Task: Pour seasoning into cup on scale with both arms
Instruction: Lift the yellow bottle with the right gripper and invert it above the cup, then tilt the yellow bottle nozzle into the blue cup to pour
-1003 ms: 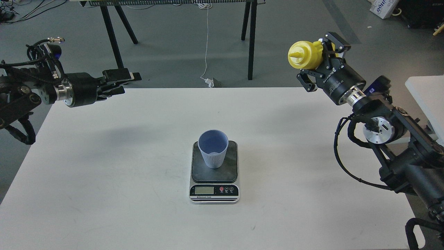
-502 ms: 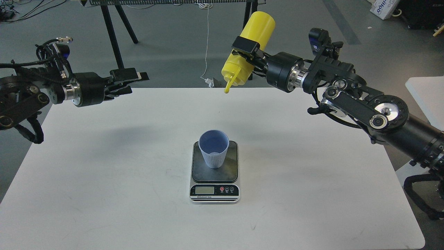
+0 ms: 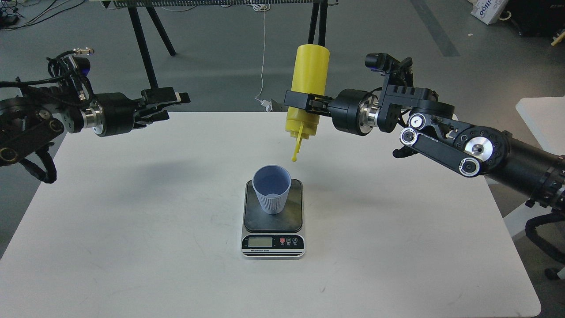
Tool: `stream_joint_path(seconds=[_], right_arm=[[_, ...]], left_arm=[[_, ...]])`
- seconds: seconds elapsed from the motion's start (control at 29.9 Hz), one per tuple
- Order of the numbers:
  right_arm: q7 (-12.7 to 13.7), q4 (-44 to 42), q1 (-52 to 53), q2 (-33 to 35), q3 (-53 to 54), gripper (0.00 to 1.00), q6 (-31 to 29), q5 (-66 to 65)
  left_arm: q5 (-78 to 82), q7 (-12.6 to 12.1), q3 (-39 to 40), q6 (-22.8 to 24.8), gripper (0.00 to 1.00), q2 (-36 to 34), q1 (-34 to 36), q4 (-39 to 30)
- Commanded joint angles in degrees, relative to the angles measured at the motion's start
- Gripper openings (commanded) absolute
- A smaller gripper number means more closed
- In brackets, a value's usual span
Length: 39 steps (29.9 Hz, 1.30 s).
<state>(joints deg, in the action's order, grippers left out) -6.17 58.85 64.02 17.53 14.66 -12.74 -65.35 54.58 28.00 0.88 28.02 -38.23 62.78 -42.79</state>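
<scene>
The yellow seasoning bottle [image 3: 309, 75] hangs upside down in my right gripper [image 3: 304, 102], which is shut on its lower body. Its nozzle points down and its thin cap strap [image 3: 297, 148] dangles just above and behind the cup's right rim. The ribbed blue-grey cup [image 3: 272, 189] stands upright on the scale [image 3: 273, 221] at the table's middle. My left gripper [image 3: 165, 106] hovers over the table's far left edge, well away from the cup, with its fingers apart and nothing between them.
The white table [image 3: 132, 229] carries only the scale and cup. Black trestle legs [image 3: 143, 44] and a white cable [image 3: 263, 57] stand on the grey floor behind it. Another white table edge [image 3: 540, 119] lies at the right.
My right arm has swung the bottle left from the table's right side, turned it from tilted to fully nozzle-down and lowered it towards the cup. The left gripper has barely moved.
</scene>
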Motion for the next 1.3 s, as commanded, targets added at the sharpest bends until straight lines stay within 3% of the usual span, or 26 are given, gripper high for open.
stream_joint_path(seconds=[0.0,0.97,1.27], right_arm=[[0.02,0.03,-0.03,-0.13,-1.12,0.01,0.00,-0.13],[0.20,-4.71,-2.58,-7.69,0.80,0.01,3.42,0.04],[2.21,-4.80,-4.25,-6.90,19.33,0.01,3.42,26.99]], left_arm=[[0.09,0.00,0.00,-0.02,0.99,0.00,-0.03,-0.01],[0.00,0.00,-0.08,-0.02,0.99,0.00,-0.38,0.08],[0.00,0.00,0.00,-0.02,0.99,0.09,-0.29,0.08]])
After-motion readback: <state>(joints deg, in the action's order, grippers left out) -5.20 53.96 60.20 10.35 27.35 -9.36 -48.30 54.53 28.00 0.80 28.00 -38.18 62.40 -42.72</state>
